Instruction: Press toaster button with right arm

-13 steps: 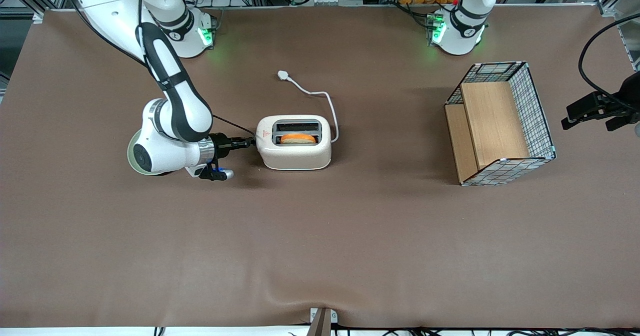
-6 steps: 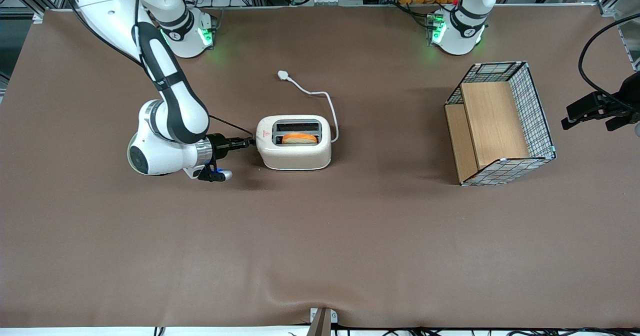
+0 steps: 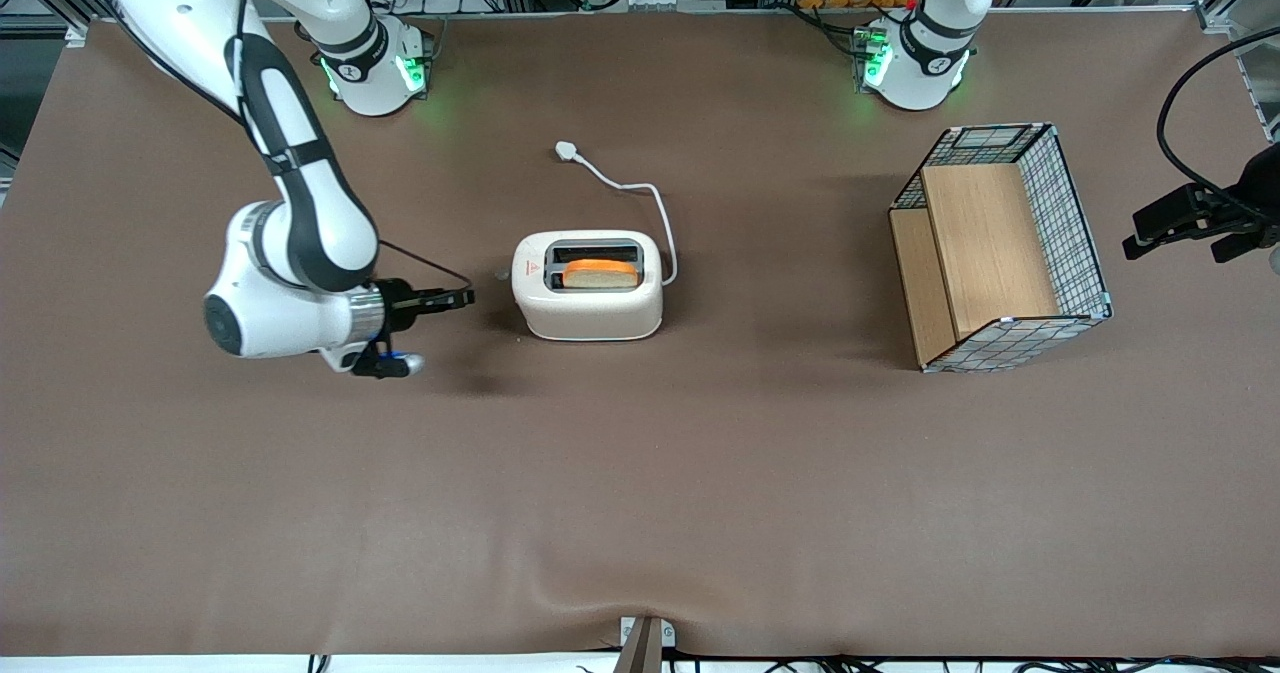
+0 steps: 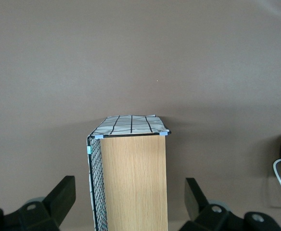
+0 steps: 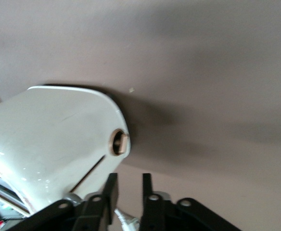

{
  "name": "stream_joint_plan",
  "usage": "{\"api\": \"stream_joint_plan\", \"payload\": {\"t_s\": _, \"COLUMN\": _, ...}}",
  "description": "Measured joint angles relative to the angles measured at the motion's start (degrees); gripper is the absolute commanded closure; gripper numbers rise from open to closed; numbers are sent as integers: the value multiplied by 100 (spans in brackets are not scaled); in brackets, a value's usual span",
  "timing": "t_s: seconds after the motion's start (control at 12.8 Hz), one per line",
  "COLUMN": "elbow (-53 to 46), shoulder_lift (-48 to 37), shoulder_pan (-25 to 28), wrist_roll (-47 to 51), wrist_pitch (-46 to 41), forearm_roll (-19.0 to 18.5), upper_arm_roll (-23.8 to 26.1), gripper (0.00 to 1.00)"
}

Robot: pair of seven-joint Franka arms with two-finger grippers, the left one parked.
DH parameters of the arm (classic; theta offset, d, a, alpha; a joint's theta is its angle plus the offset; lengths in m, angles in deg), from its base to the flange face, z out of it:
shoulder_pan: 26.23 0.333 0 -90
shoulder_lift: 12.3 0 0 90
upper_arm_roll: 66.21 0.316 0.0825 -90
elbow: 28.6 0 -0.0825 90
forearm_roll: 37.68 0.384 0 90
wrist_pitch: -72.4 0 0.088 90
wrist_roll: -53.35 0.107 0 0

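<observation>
Grey and round, the toaster button (image 5: 119, 143) juts from the narrow end of the glossy cream toaster (image 3: 588, 286), mid-table on brown cloth. At its nine o'clock, apart from it, hovers the right arm's (image 3: 290, 223) gripper (image 3: 462, 298), fingers nearly together, holding nothing. A clean press, I judge, needs a straight, downward, centred push without sliding the toaster.

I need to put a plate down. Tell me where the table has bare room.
Widest bare cloth: nearer the front camera than the toaster and wire basket. Also bare: between those two. Crowded: the narrow gap between the toaster's button end and the gripper of the right arm, and around the cord.
</observation>
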Motion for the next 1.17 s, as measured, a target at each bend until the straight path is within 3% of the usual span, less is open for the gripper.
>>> {"api": "stream_joint_plan", "payload": {"t_s": 0.55, "elbow": -505, "shoulder_lift": -337, "shoulder_pan": -89, "wrist_roll": -70, "wrist_pitch": 107, "forearm_roll": -1335, "upper_arm_roll": -595, "gripper": 0}}
{"api": "stream_joint_plan", "payload": {"t_s": 0.94, "elbow": -517, "shoulder_lift": -1032, "shoulder_pan": -116, "wrist_roll": -390, "wrist_pitch": -58, "forearm_roll": -1950, "upper_arm_roll": -1323, "gripper": 0}}
{"api": "stream_joint_plan", "payload": {"t_s": 1.17, "elbow": -490, "shoulder_lift": -1399, "shoulder_pan": -196, "wrist_roll": -402, "wrist_pitch": -275, "forearm_roll": -2349, "upper_arm_roll": -1428, "gripper": 0}}
